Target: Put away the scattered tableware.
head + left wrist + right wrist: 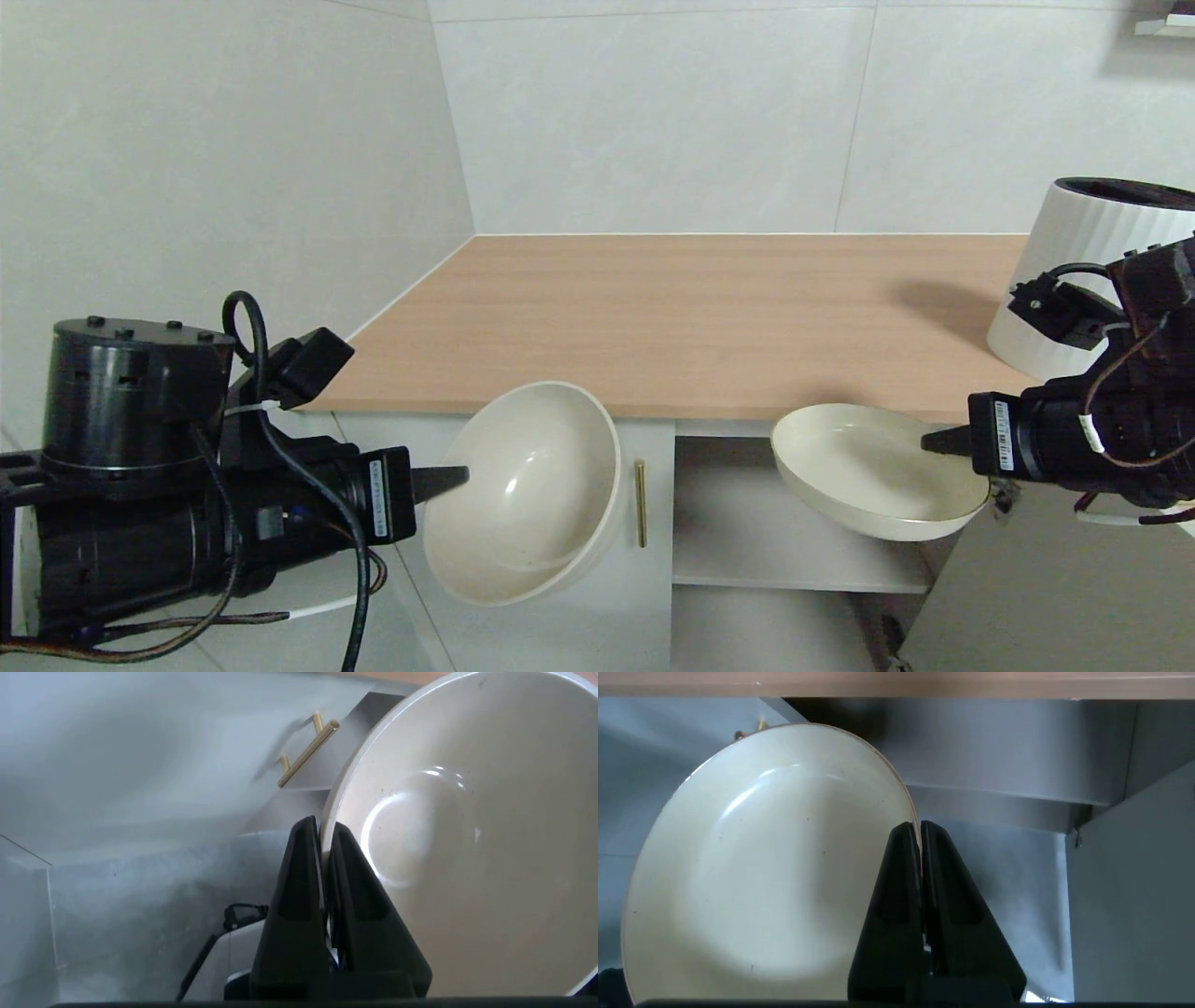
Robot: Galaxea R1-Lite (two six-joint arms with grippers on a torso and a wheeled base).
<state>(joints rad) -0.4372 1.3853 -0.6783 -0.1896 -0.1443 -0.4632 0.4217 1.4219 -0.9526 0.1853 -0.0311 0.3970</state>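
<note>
my left gripper (456, 478) is clenched on the rim of the deep bowl (537, 495). the bowl hangs tilted just ahead of its fingertips, with the hollow turned toward the head camera. my right gripper (934, 441) pinches the rim of the shallow plate (854, 467), which is held out in front of it. beyond the plate is the open cabinet (784, 523), under the wooden counter (700, 317).

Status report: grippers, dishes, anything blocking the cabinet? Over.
Left gripper shut on bowl rim. Right gripper shut on plate rim. Plate before open cabinet; nothing seen blocking shelf.
</note>
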